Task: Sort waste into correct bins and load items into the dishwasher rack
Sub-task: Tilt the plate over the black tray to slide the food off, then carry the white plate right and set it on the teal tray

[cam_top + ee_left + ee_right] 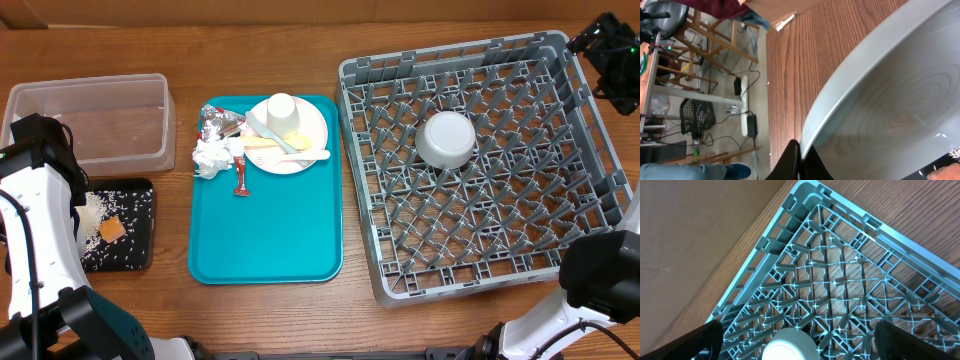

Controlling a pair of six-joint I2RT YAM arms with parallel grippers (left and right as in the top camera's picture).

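L jaws tight on plate (880, 90) rim.

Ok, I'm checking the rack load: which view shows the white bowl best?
Overhead: the white bowl shows whole, sitting in the dishwasher rack. Right wrist catches only a sliver at its bottom edge; left wrist shows none of it.

Dishwasher rack (500, 225): grey, white bowl (446, 138) inverted inside. Left of rack: pinkish-white plate (310, 130) carrying cup (281, 112) and utensils (290, 152); foil wrapper (220, 122), napkin (211, 158), red sachet (242, 181) alongside. Far left of rack: clear tub (90, 125); black tray (135, 250) holding rice (95, 213), orange cube (112, 228); grey-white plate (880, 100), tilted.
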